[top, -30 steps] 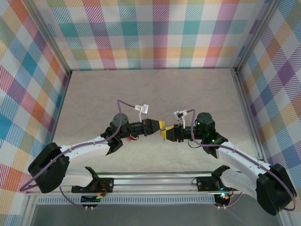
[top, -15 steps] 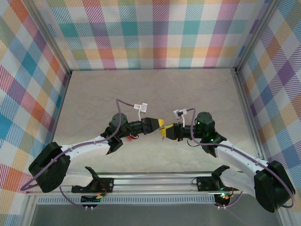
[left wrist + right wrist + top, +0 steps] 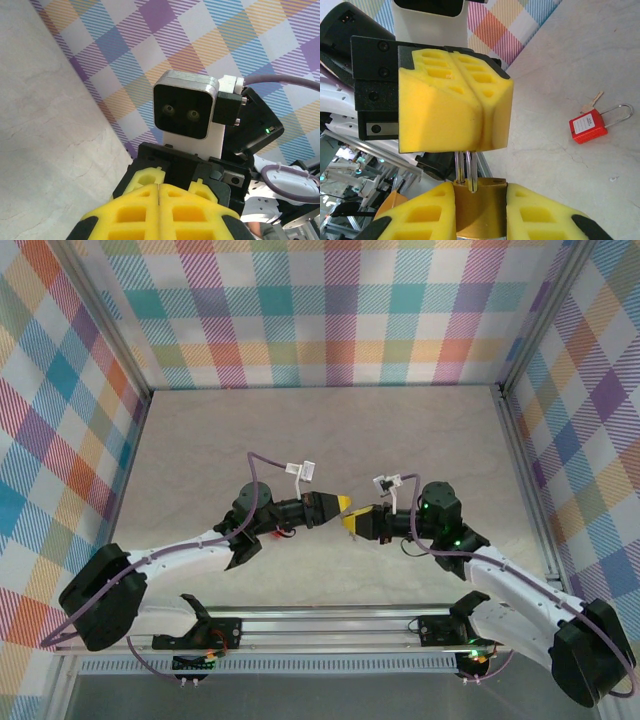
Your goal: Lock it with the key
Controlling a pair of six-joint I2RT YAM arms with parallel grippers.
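Right wrist view: the white label on the red padlock (image 3: 588, 125) is too small to read. The brass padlock (image 3: 480, 212) sits upright between the pocketed yellow foam fingers (image 3: 422, 215) of the right gripper (image 3: 481, 190), which is closed against its smooth sides. Its two thin steel shackle legs rise straight into the underside of the left gripper (image 3: 481, 117), whose blocky yellow pads are pressed together along a single seam and clamp the shackle. In the top external view the two grippers meet nose to nose above the middle of the tabletop (image 3: 580, 50).

The small brass-coloured key (image 3: 591, 102) lies flat on the pale, mottled tabletop, well apart from both grippers and just beside the red padlock, whose slim steel shackle loops out to one side.

In the left wrist view, the closed pads' square pockets face a boxy grey camera housing (image 3: 186, 102) with two round lenses, set against a pastel plaid wall (image 3: 150, 30).
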